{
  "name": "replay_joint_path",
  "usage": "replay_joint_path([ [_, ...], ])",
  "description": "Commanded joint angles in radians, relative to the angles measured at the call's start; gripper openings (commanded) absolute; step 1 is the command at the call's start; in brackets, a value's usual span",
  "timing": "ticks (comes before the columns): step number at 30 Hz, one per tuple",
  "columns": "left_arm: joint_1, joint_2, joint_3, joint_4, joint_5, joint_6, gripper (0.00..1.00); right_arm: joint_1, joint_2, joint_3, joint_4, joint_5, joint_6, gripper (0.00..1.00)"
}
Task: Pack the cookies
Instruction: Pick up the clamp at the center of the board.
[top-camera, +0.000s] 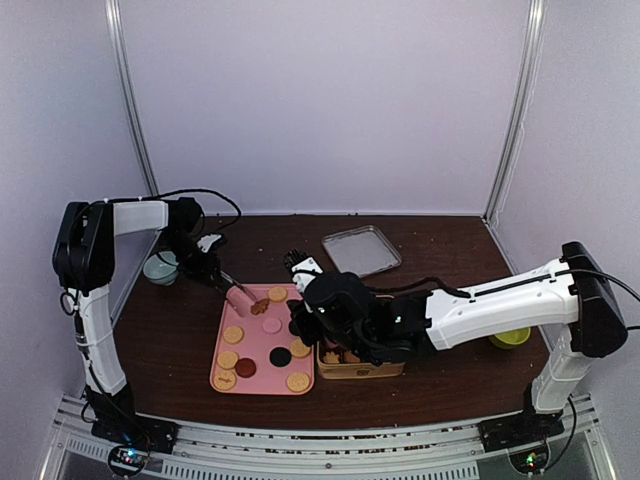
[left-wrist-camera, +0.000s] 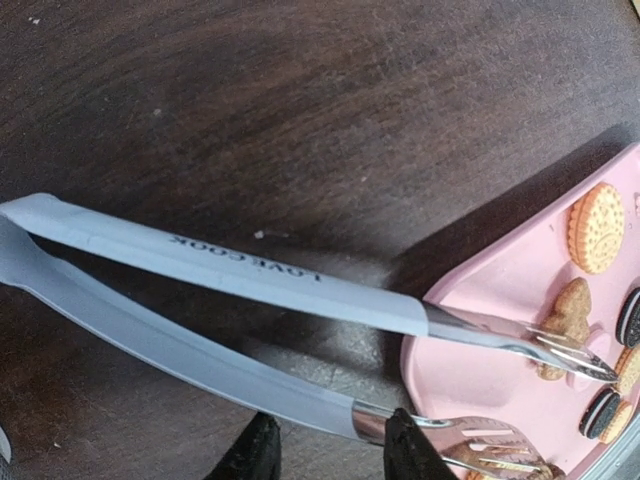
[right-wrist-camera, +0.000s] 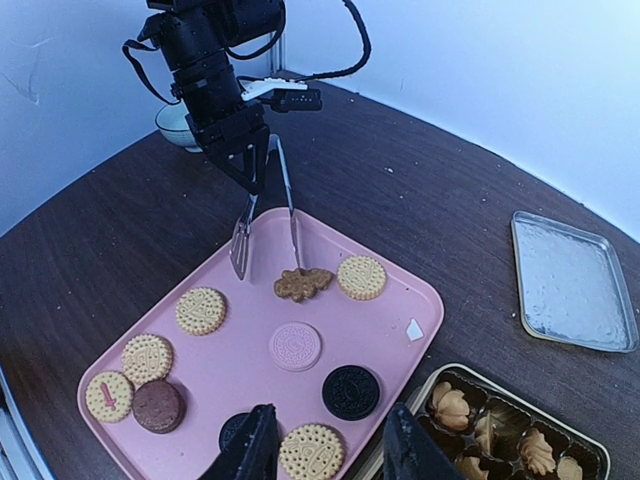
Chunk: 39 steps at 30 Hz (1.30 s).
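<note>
Cookies (right-wrist-camera: 200, 310) loose on tray (right-wrist-camera: 380, 330), several in tin (top-camera: 370, 373). Pick step: left tool (right-wrist-camera: 245, 150) closing on tongs (left-wrist-camera: 250, 272), tips apart by animal cookie (right-wrist-camera: 303, 283). Right tool (right-wrist-camera: 330, 450) apart, empty. Next: straddle, squeeze, lift.

The top camera sits high behind both arm bases, looking down and forward over the whole desk (top-camera: 170, 330) to the back wall. The left wrist camera hangs very close to the desk, facing along the tongs (left-wrist-camera: 250, 270) to a corner of the pink tray (left-wrist-camera: 500, 290). The right wrist camera looks from higher up, past the fingers (right-wrist-camera: 250, 450) of the right hand (right-wrist-camera: 325, 455), across the tray toward the left arm (right-wrist-camera: 215, 80). All three views share the tray and tongs.
</note>
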Motion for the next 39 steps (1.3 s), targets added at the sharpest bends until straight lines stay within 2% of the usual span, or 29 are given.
replay_joint_path([
  [1,-0.003,0.022,0.022,0.034,0.013,-0.010,0.32,0.009,-0.009,0.027,-0.019,0.033,-0.002,0.37],
  [6,-0.003,0.003,0.017,0.035,0.022,0.001,0.15,0.011,-0.008,0.031,-0.019,0.036,-0.007,0.37],
  [14,-0.003,-0.007,0.016,0.040,0.015,0.006,0.12,0.016,-0.016,0.038,-0.037,0.048,-0.023,0.37],
  [18,-0.002,-0.015,0.028,0.031,0.060,0.016,0.00,0.017,-0.025,0.030,-0.046,0.049,-0.018,0.37],
  [24,-0.003,-0.079,0.060,0.010,0.166,0.075,0.00,0.011,-0.058,0.028,-0.043,0.000,-0.003,0.38],
  [28,-0.003,-0.129,0.112,-0.065,0.308,0.154,0.00,-0.016,-0.073,0.051,-0.049,-0.100,0.008,0.41],
  [31,-0.004,-0.176,0.124,-0.091,0.361,0.198,0.00,-0.049,-0.077,0.065,-0.052,-0.206,0.024,0.44],
  [37,-0.012,-0.215,0.075,-0.105,0.335,0.214,0.00,-0.084,-0.093,0.050,-0.059,-0.241,0.040,0.45],
  [39,-0.018,-0.204,0.047,-0.081,0.232,0.164,0.00,-0.084,-0.104,0.037,-0.059,-0.243,0.044,0.45],
])
